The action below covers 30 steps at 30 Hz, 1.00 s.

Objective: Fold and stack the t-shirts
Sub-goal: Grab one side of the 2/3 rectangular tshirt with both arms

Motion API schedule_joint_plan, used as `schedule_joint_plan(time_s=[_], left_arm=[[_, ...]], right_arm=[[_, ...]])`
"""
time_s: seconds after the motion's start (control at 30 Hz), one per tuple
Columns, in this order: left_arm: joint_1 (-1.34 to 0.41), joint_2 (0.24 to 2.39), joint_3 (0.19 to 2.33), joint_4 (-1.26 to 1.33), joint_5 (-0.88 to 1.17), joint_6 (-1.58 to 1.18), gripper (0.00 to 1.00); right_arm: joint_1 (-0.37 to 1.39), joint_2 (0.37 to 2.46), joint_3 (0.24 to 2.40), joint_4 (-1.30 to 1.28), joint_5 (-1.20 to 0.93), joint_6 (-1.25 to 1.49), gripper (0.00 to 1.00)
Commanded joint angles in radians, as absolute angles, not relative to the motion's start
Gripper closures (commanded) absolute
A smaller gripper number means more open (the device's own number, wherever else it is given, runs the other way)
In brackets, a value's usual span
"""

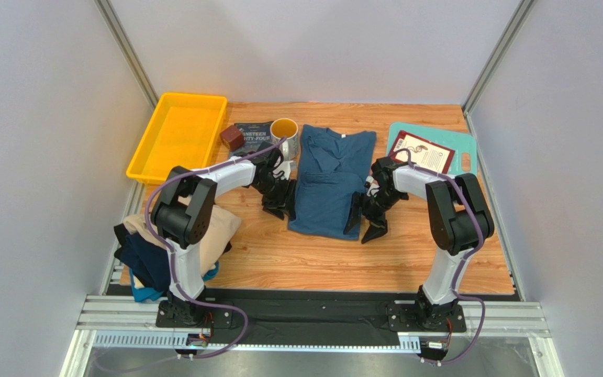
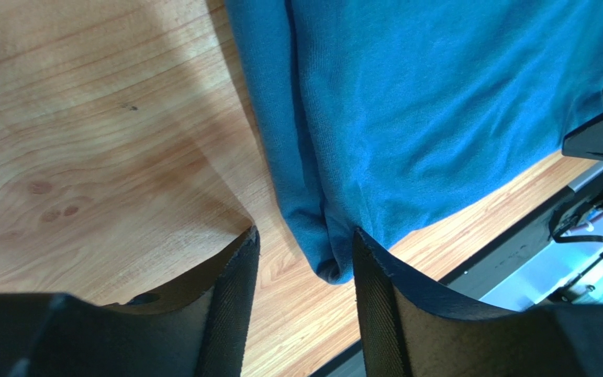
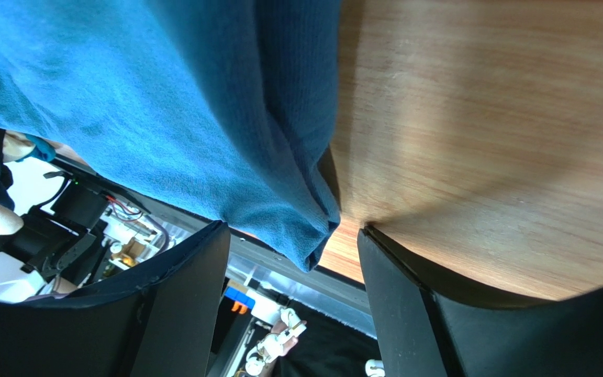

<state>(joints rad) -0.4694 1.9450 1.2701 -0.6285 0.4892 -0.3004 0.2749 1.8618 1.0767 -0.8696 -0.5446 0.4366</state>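
Note:
A large teal-blue t-shirt (image 1: 332, 179) lies on the wooden table, folded into a long strip with its collar at the far end. My left gripper (image 1: 279, 206) is at the strip's near-left edge and my right gripper (image 1: 364, 222) is at its near-right edge. In the left wrist view the left gripper (image 2: 305, 259) is open, and the shirt's near corner (image 2: 324, 259) lies between the fingers without being pinched. The right gripper (image 3: 293, 239) is also open around the other near corner (image 3: 308, 236). Beige (image 1: 218, 228), dark navy (image 1: 143, 255) and light blue (image 1: 146, 294) t-shirts lie heaped at the near left.
Along the back stand a yellow bin (image 1: 175, 133), a brown block (image 1: 231, 137), a dark book (image 1: 251, 135) and a mug (image 1: 284, 129). A flat teal cutting board (image 1: 460, 153) with a printed card (image 1: 422, 151) lies at the back right. Grey walls enclose the table.

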Motion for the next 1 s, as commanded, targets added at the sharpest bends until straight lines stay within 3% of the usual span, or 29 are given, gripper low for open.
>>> schedule_joint_plan(time_s=[0.0, 0.23, 0.57, 0.97], left_arm=[[-0.469, 1.942, 1.259, -0.624, 0.431, -0.299, 0.46], [-0.402, 1.861, 1.223, -0.606, 0.484, -0.317, 0.51], [-0.367, 1.985, 1.253, -0.522, 0.643, -0.382, 0.53], [-0.388, 2.016, 1.238, -0.506, 0.652, -0.37, 0.53]], right_arm=[[0.285, 1.931, 1.054, -0.749, -0.408, 0.41, 0.31], [0.284, 1.945, 1.091, -0.782, -0.377, 0.407, 0.31], [0.282, 1.973, 1.135, -0.831, -0.351, 0.39, 0.32], [0.284, 1.994, 1.149, -0.835, -0.339, 0.402, 0.32]])
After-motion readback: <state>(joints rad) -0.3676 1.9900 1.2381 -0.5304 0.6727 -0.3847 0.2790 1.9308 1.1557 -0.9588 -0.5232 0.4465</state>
